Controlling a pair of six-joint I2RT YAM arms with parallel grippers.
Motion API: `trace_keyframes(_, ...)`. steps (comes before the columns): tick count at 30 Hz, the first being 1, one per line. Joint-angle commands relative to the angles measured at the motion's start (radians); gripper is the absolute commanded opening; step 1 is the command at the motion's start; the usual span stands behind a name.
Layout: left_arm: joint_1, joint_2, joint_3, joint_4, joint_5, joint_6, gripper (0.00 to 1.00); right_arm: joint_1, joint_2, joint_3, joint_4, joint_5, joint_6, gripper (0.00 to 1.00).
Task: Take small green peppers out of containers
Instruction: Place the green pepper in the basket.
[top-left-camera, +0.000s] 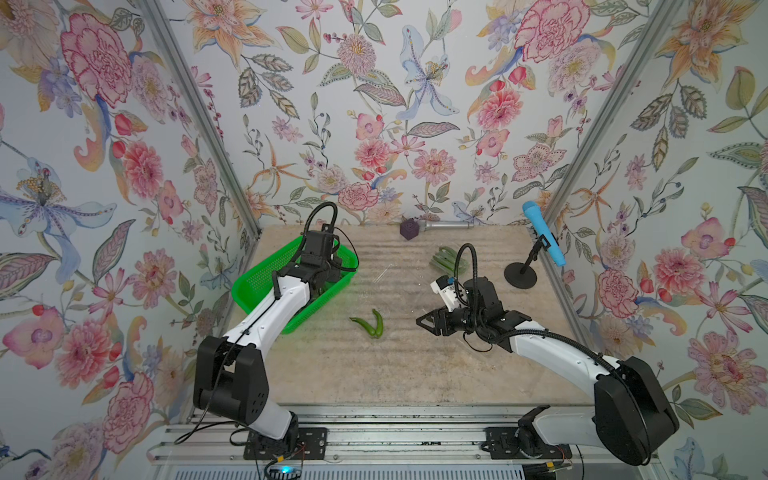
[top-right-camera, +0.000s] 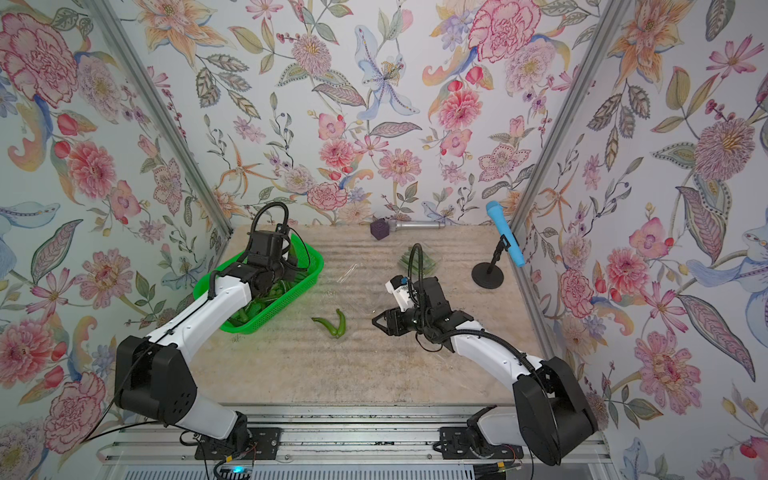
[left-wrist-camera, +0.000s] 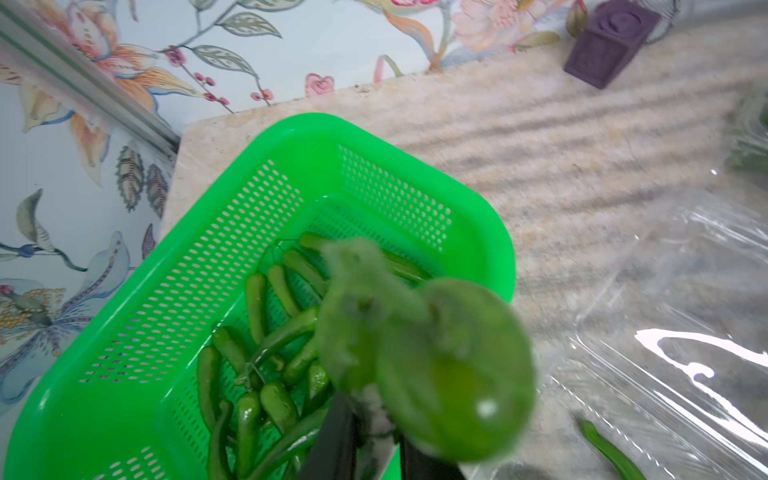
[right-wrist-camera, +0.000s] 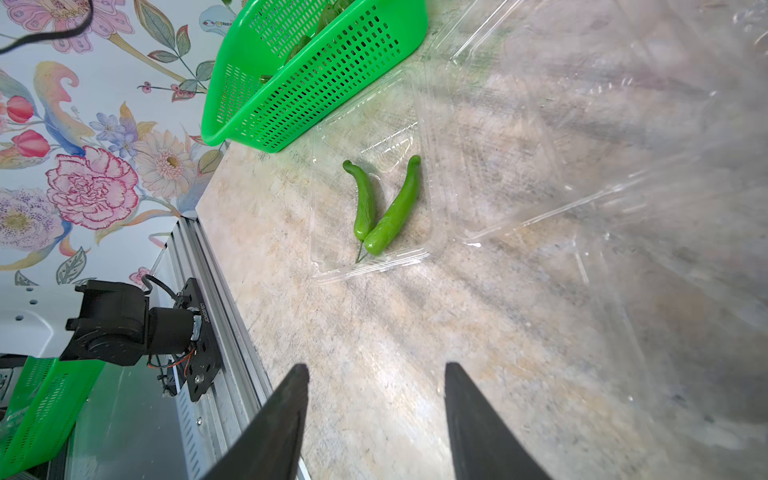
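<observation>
My left gripper (left-wrist-camera: 376, 419) hangs over the green basket (top-left-camera: 249, 286) and is shut on small green peppers (left-wrist-camera: 436, 374), which are blurred close to the lens. Several more peppers (left-wrist-camera: 257, 374) lie in the basket below. Two peppers (top-left-camera: 370, 326) lie in an open clear container (right-wrist-camera: 332, 266) at the table's middle, seen in both top views. My right gripper (top-left-camera: 419, 322) is open and empty, a short way right of them. Another clear container with peppers (top-left-camera: 446, 257) sits further back. In the right wrist view, open clear plastic (right-wrist-camera: 540, 124) lies beside the two peppers (right-wrist-camera: 382, 203).
A purple cube (top-left-camera: 409, 229) and a silver microphone (top-left-camera: 449, 225) lie at the back edge. A blue microphone (top-left-camera: 544, 237) on a black stand (top-left-camera: 521, 276) is at the back right. Floral walls close in three sides; a metal rail (top-left-camera: 374, 436) runs along the front.
</observation>
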Motion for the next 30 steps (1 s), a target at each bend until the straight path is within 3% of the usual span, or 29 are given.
trace_keyframes(1, 0.043, 0.1, 0.049, -0.057, 0.078, 0.032, 0.1, 0.008, 0.021, 0.038, 0.022, -0.012, 0.009, 0.55)
trace_keyframes(6, 0.114, 0.276, 0.14, -0.099, 0.093, 0.034, 0.17, 0.009, 0.045, 0.06, 0.022, -0.012, 0.012, 0.55)
trace_keyframes(11, 0.131, 0.37, 0.214, -0.121, 0.066, 0.026, 0.32, 0.019, 0.062, 0.081, 0.016, -0.012, 0.014, 0.55)
trace_keyframes(19, 0.117, 0.26, 0.223, -0.168, 0.119, -0.042, 0.37, 0.025, 0.048, 0.086, -0.001, 0.003, 0.008, 0.55)
trace_keyframes(22, 0.048, 0.154, 0.138, -0.172, 0.185, -0.09, 0.41, 0.011, 0.042, 0.092, -0.026, 0.056, 0.031, 0.55)
trace_keyframes(30, -0.294, 0.058, -0.049, -0.126, 0.288, -0.35, 0.43, -0.093, -0.019, 0.077, -0.084, 0.228, 0.126, 0.58)
